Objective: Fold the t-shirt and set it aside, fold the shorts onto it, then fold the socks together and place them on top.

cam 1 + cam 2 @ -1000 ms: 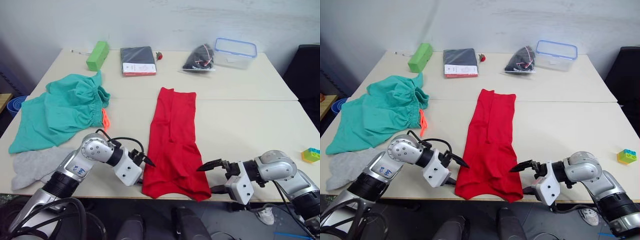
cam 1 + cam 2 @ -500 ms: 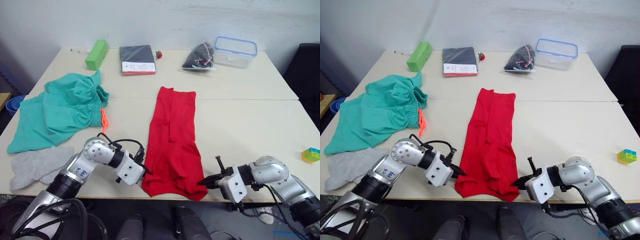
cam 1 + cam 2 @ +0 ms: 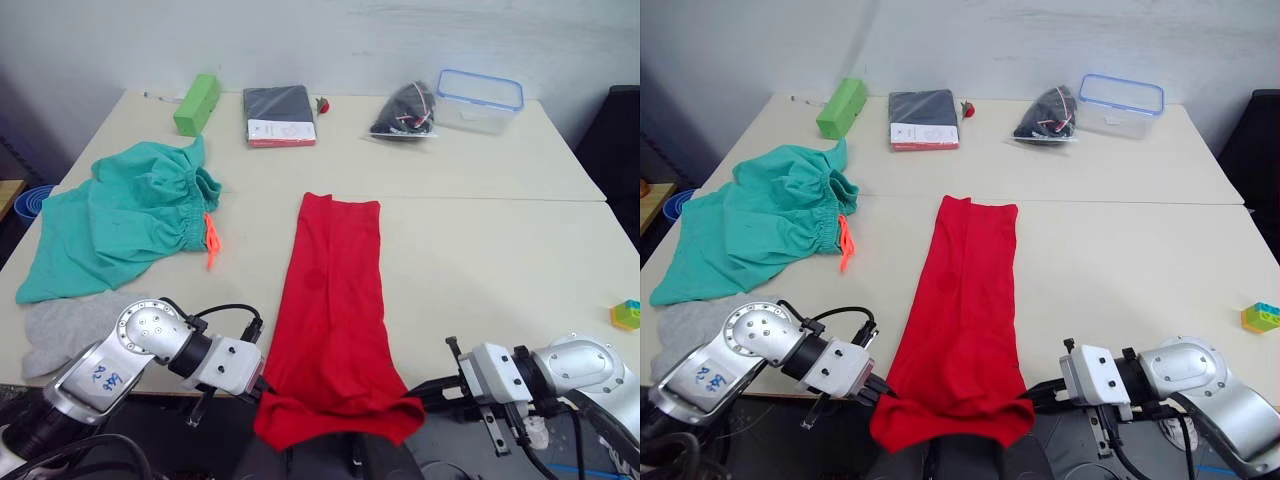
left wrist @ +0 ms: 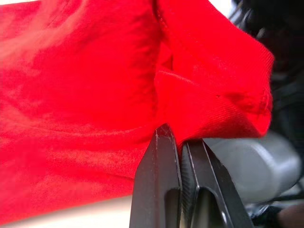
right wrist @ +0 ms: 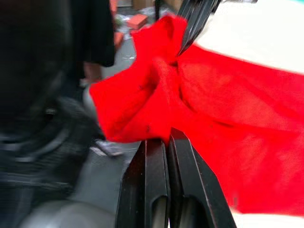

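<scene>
Lying as a long narrow strip down the middle of the bench (image 3: 500, 250), the t-shirt (image 3: 335, 310) has its neck end hanging off the near edge, pinched at its corners by the left tool (image 3: 262, 392) and right tool (image 3: 425, 390), seemingly ready for folding it away

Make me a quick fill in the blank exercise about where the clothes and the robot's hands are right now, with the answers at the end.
1. Both hands, the left hand and the right hand, are shut on the near end of the long folded ____ cloth t-shirt.
2. The teal-green cloth shorts have a bright ____ drawstring.
3. The near end of the t-shirt hangs past the table's ____ edge.
4. The light grey soft socks lie just nearer than the ____.

Answers: red; orange; near; shorts
</scene>
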